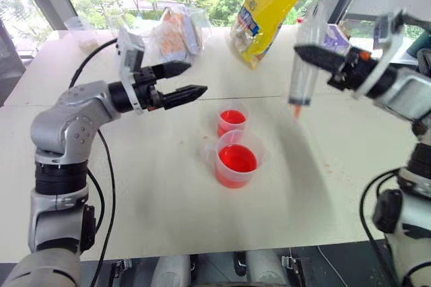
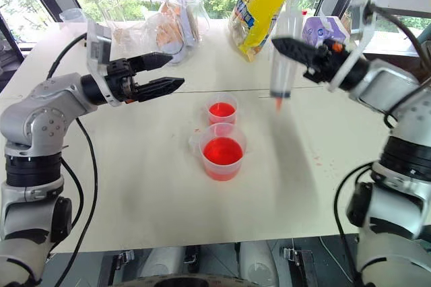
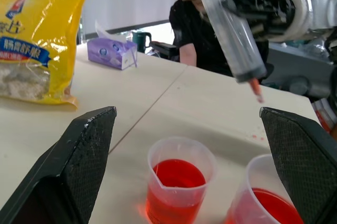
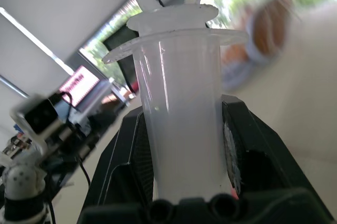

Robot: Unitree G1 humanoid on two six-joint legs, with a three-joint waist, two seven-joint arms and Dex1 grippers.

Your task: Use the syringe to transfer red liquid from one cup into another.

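Observation:
My right gripper is shut on the syringe, a thick clear barrel that hangs upright with its orange tip pointing down. It hovers above the table, to the right of both cups. The barrel looks clear inside. The handled beaker stands mid-table, holding red liquid. Just beyond it is the small plain cup, which also holds red liquid. My left gripper is open and level, left of the cups and above the table, with nothing between its fingers.
A yellow snack bag and a clear bag of bread stand at the table's far side. A purple tissue box is at the far right, with a seated person in a dark top behind it. Small red drops dot the table right of the cups.

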